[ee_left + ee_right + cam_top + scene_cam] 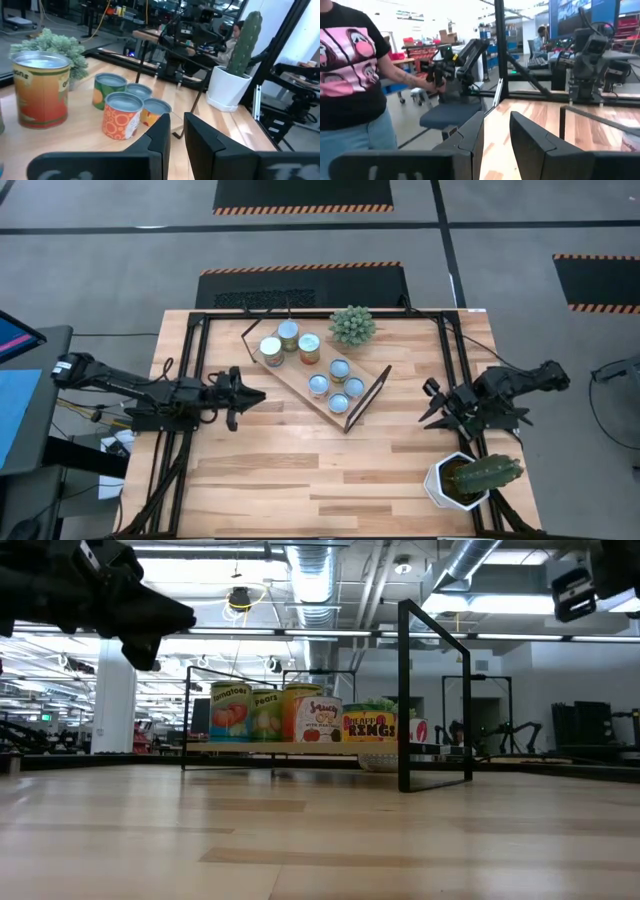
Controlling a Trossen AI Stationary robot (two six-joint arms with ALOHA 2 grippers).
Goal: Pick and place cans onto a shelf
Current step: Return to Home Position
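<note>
Hovering empty left of the shelf (292,373), my left jaws stand a slit apart. My right jaws, right of it, gape wider, empty too.

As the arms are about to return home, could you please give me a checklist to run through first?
1. All cans on the shelf: ok; seven stand on it, none on the tabletop.
2. Left gripper empty: ok; open, holding nothing.
3. Right gripper empty: ok; open, holding nothing.
4. Left gripper clear of the shelf: ok; it hovers beside the shelf's left end, apart from it.
5. Right gripper clear of the potted cactus: ok; the pot stands close by, apart from it.
6. Person clear of the table: cannot tell; one stands beyond it in the right wrist view.
</note>
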